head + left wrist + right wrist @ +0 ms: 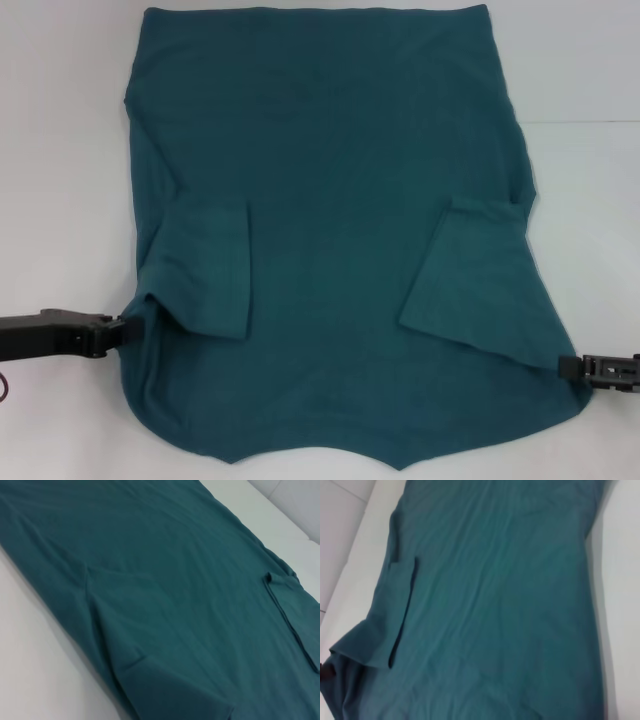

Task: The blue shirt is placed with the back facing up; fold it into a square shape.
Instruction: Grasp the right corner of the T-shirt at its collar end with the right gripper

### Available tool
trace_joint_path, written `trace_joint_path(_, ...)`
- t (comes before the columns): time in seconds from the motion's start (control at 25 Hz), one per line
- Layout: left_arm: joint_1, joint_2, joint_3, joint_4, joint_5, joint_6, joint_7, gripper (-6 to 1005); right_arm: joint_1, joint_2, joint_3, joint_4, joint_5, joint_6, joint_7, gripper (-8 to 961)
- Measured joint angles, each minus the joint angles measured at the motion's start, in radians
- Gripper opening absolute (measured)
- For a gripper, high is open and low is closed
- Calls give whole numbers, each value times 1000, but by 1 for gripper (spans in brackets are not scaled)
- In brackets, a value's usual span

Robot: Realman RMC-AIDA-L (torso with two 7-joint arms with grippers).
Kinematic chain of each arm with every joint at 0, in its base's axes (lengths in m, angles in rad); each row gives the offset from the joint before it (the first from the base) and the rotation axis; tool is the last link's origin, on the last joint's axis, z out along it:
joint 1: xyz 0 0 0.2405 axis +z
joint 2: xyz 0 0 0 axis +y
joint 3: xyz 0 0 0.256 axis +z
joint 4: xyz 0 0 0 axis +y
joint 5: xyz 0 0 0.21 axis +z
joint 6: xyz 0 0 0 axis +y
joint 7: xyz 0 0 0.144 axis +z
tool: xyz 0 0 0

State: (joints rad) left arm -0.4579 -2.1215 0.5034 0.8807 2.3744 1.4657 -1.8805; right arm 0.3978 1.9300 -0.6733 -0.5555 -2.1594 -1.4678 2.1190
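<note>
The blue shirt (330,220) lies spread flat on the white table (60,130), plain side up, with no lettering showing. Its straight hem is at the end of the shirt farthest from my body, and the curved neck end points toward me. Both short sleeves are folded inward onto the body of the shirt: the left sleeve (205,270) lies as a flap over the shirt's left part, and the right sleeve (465,275) lies as a slanted flap over its right part. My left gripper (128,326) is at the shirt's left edge, just below the folded left sleeve, low to the table and touching the cloth; the cloth bunches slightly where the tips meet it, and the jaws are almost shut, pinching the fabric. My right gripper (568,367) is at the shirt's right edge, near the lower corner below the right sleeve, its tip against the cloth; its jaw state cannot be read. My left wrist view shows the shirt (160,580) with soft creases beside the nearer sleeve fold. My right wrist view shows the shirt (495,600) lying smooth, with the opposite sleeve flap along its far side.
</note>
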Motion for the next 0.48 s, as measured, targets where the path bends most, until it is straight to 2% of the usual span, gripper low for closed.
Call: trace_joint_path(0.48, -1, 0, 0, -2, 0, -5, 5, 28, 19, 20, -13, 7, -7, -1, 2, 915)
